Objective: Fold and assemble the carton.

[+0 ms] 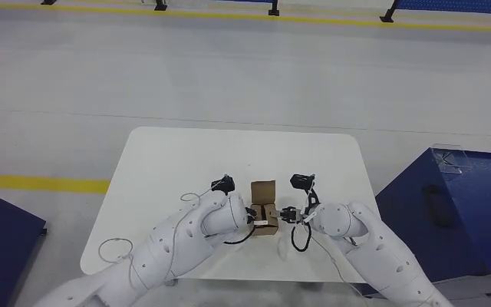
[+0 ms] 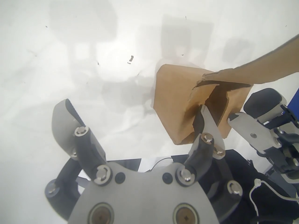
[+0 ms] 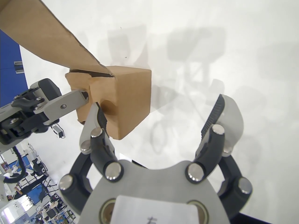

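Most of the carton point(image 1: 263, 209) already stands as a box on the table point(image 1: 192, 161), right between the two end effectors, but its long lid flap point(image 3: 46, 36) is up and the end flaps point(image 2: 198, 94) look only partly tucked. The left end effector point(image 2: 133, 111) is spread wide, one finger poking into the open end. The right end effector point(image 3: 158, 104) is spread too, one finger against the carton's wall, clamping nothing. Left to do, I'd say: tuck the ends, drop the lid.
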Controlling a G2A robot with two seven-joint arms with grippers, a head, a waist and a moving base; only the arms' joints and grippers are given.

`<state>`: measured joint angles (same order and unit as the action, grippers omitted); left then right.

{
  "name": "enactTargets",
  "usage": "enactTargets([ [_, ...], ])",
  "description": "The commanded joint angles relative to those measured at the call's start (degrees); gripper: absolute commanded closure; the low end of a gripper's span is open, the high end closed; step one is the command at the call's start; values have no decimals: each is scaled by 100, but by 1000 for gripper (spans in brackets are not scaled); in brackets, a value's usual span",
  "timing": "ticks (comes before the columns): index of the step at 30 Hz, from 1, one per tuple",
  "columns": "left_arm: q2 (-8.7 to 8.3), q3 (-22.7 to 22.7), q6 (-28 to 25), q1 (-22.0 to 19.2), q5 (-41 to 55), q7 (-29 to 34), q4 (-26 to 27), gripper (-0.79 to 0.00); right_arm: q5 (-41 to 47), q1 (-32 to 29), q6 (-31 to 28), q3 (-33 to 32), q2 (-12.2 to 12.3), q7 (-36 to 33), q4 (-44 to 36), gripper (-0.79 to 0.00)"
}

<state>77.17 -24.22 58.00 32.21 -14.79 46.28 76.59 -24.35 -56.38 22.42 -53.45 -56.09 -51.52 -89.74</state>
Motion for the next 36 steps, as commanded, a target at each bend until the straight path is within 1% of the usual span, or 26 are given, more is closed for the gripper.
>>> enactTargets([
  [1, 36, 52, 0, -45, 55, 0, -75, -785, -18, -2, -3, 0, -9, 10, 16, -785],
  [10, 155, 145, 0, -160, 251, 0, -336, -785, -112, 59, -44, 57, -75, 28, 201, -785],
  [13, 173, 70, 0, -160, 229, -1, -287, -785, -139, 82, -76, 41, -92, 57, 253, -785],
  [15, 163, -57, 0, -126, 193, -21, -192, -785, -161, 97, -120, -10, -93, 99, 302, -785],
  [18, 83, -383, 0, 25, 69, -160, 28, -785, -204, 115, -161, -104, -91, 166, 373, -785],
  [21, -78, -786, 0, 324, -169, -229, 393, -785, -138, 133, -282, -277, -71, 127, 403, -785],
  [26, -372, -1792, 0, 1023, -682, -411, 1289, -785, 40, 2, -575, -707, 4, 111, 245, -785],
  [27, -413, -1989, 0, 1165, -841, -499, 1413, -785, 111, -54, -692, -810, 28, 29, 190, -785],
  [29, -456, -2327, 0, 1390, -1443, -929, 1500, -785, 367, -196, -1069, -1060, 90, -278, 60, -785],
  [31, -413, -2503, 0, 1547, -1587, -920, 1563, -785, 578, -362, -1472, -1326, 165, -667, -39, -785],
  [33, -343, -2476, 0, 1485, -2017, -1009, 1369, -785, 622, -539, -1814, -1509, 235, -1031, -121, -785],
  [36, -158, -2327, 0, 1232, -2263, -770, 1032, -785, 380, -755, -2082, -1593, 300, -1259, -204, -785],
])
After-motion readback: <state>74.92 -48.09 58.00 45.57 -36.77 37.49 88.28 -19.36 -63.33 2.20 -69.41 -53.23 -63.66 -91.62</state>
